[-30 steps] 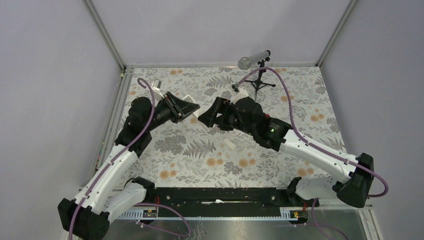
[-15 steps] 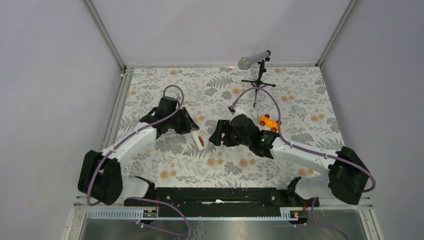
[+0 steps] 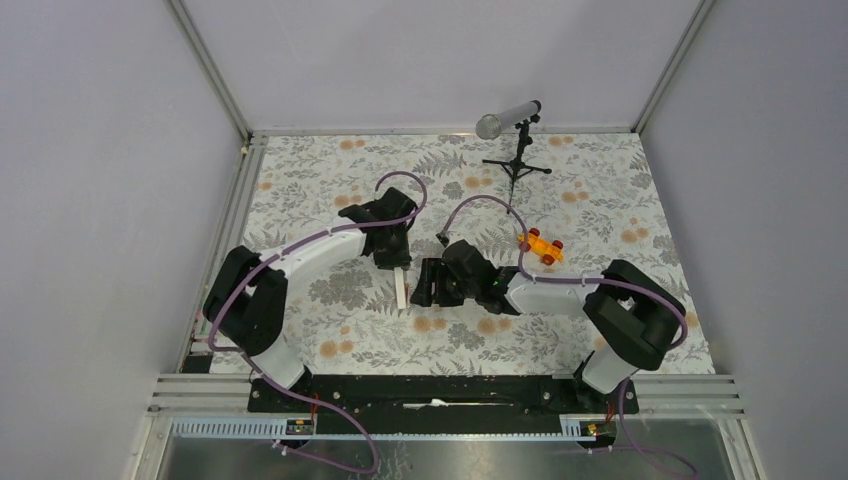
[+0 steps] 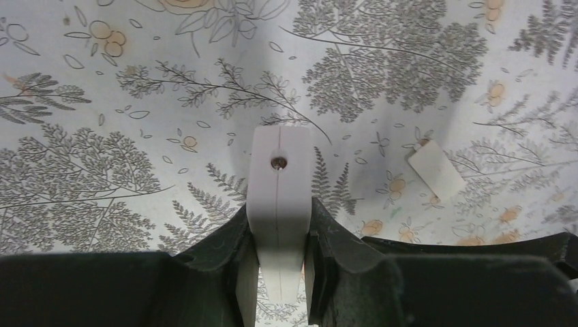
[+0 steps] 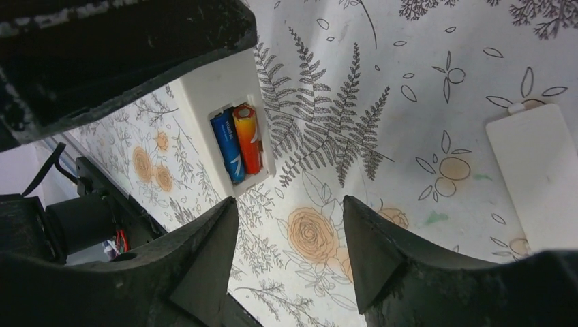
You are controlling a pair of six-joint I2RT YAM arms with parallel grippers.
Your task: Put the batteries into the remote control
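Observation:
My left gripper is shut on the white remote control, which hangs below it towards the table. In the left wrist view the remote's end sits clamped between the fingers of the left gripper. In the right wrist view the remote has its compartment open, with the blue and red batteries lying side by side inside it. My right gripper is open and empty just right of the remote, low over the table; it also shows in the top view.
The loose white cover piece lies flat on the floral table right of the remote, and also shows in the left wrist view. An orange toy car stands behind the right arm. A toy telescope on a stand is at the back.
Both arms came down from the raised position at the back towards the near middle of the table. The left gripper brought the remote with it; the right gripper now sits open beside it.

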